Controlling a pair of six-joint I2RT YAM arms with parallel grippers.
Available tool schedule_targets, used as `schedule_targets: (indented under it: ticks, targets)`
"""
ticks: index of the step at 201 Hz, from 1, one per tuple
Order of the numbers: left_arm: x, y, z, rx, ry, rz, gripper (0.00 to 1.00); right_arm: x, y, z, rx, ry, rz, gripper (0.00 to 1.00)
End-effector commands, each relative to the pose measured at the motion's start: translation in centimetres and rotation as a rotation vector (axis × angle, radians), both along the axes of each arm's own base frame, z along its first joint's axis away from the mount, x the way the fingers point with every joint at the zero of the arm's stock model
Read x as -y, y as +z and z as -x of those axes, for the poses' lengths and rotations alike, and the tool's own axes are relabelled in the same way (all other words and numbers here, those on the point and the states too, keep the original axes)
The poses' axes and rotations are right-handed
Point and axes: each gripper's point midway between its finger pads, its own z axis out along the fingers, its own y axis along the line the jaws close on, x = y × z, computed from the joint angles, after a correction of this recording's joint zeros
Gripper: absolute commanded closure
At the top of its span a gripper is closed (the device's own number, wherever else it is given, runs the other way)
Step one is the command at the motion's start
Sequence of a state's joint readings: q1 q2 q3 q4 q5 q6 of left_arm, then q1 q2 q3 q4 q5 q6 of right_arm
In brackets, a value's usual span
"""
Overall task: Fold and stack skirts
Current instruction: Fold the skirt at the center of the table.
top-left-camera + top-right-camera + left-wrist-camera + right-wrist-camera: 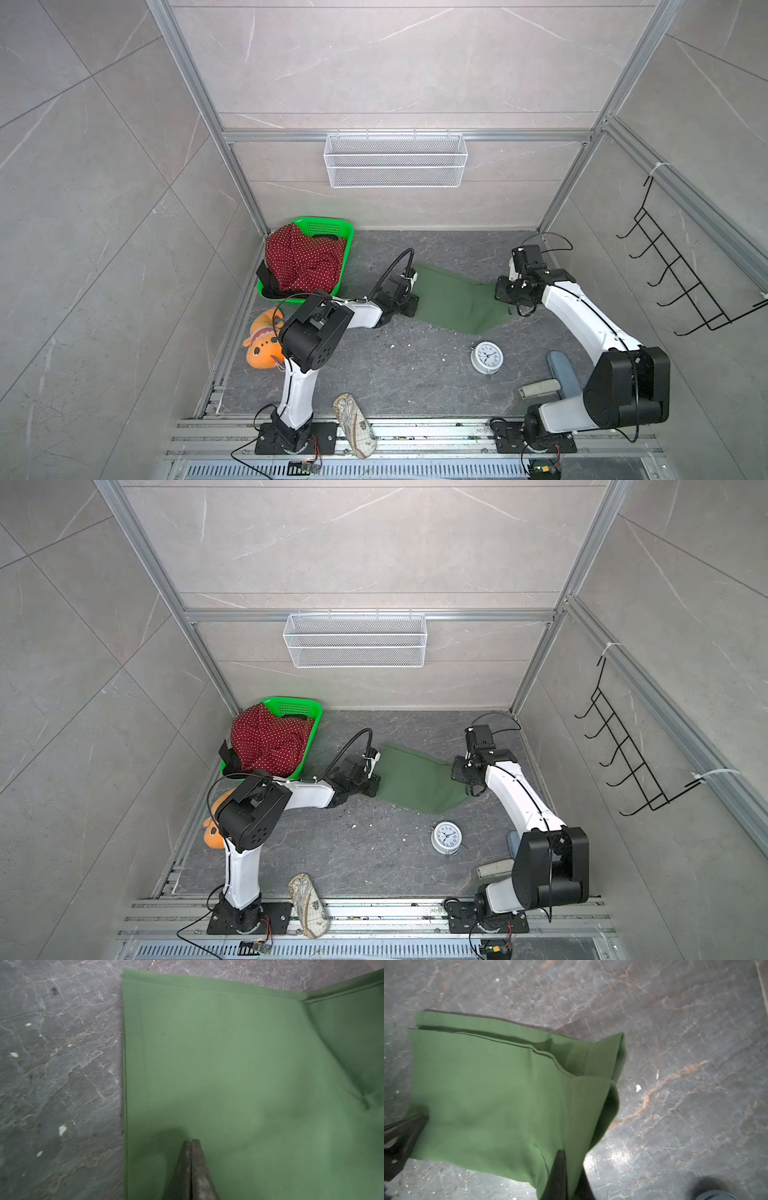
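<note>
while both arms reach in over the dark grey table, you see the dark green skirt lying mostly flat between them. one hemmed edge shows straight and stitched in the left wrist view, and the opposite end is raised into a loose fold. your right gripper is clamped on that raised end of the skirt, with cloth pinched between its black fingers. your left gripper has its tips pressed together with nothing between them, just over the skirt near the stitched hem; whether they touch the cloth cannot be told. apart from the dark green skirt, on the left arm's side, stands the bright green basket. the red polka-dot skirt is heaped in it and spills over its rim, and the black skirt shows beneath as dark strips. nearer the arm bases than the dark green skirt, an orange plush toy lies on the left arm's side. a white alarm clock sits near the skirt's near edge.
</note>
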State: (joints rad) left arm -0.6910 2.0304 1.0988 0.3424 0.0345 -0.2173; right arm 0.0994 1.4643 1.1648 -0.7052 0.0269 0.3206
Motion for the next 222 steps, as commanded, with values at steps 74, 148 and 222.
schedule_targets:
  ticks: [74,148,222]
  targets:
    - [0.3,-1.2,-0.4,0.020,0.025,0.034,1.00,-11.9,4.2,-2.0,0.080,0.169,-0.176,1.00]
    - [0.7,-1.6,-0.2,0.011,0.017,0.060,1.00,-18.7,2.0,-4.3,0.092,0.161,-0.282,1.00]
    - [1.1,-1.9,-0.1,0.005,0.013,0.083,1.00,-23.0,-0.9,-5.9,0.062,0.184,-0.339,1.00]
